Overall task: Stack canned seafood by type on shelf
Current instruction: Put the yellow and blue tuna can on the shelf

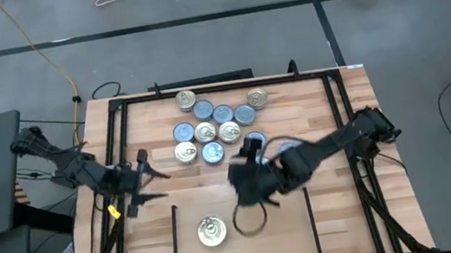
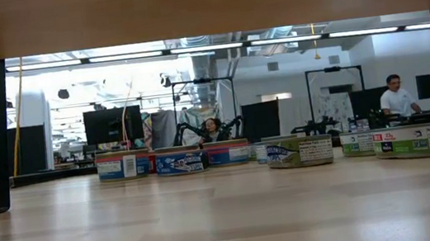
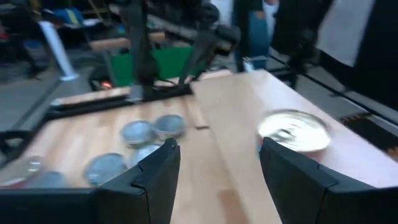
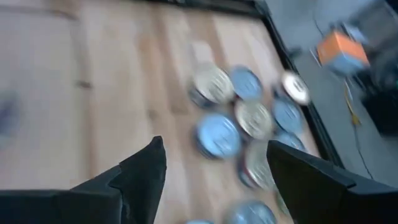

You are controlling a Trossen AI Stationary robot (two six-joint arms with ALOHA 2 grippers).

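Observation:
Several flat round tins of canned seafood (image 1: 216, 123) lie in a loose cluster on the wood at the far middle, some gold-topped, some blue-topped. In the low view they stand in a row (image 2: 203, 156). One pale-topped tin (image 1: 211, 231) sits on its base on the shelf (image 1: 284, 241), the plank patch between thin black lines near the front edge. My right gripper (image 1: 245, 176) hovers open between the cluster and the shelf, with nothing between its fingers (image 4: 214, 174). My left gripper (image 1: 155, 172) hangs open at the left, empty (image 3: 217, 168), with the shelf tin (image 3: 292, 130) ahead of it.
A black metal frame (image 1: 116, 158) runs around the work area, with uprights at the sides (image 2: 2, 132). A dark loop (image 1: 251, 219) of cable hangs from the right arm above the shelf. Bare wood lies at the near right (image 1: 342, 216). People sit in the room beyond the table (image 2: 395, 97).

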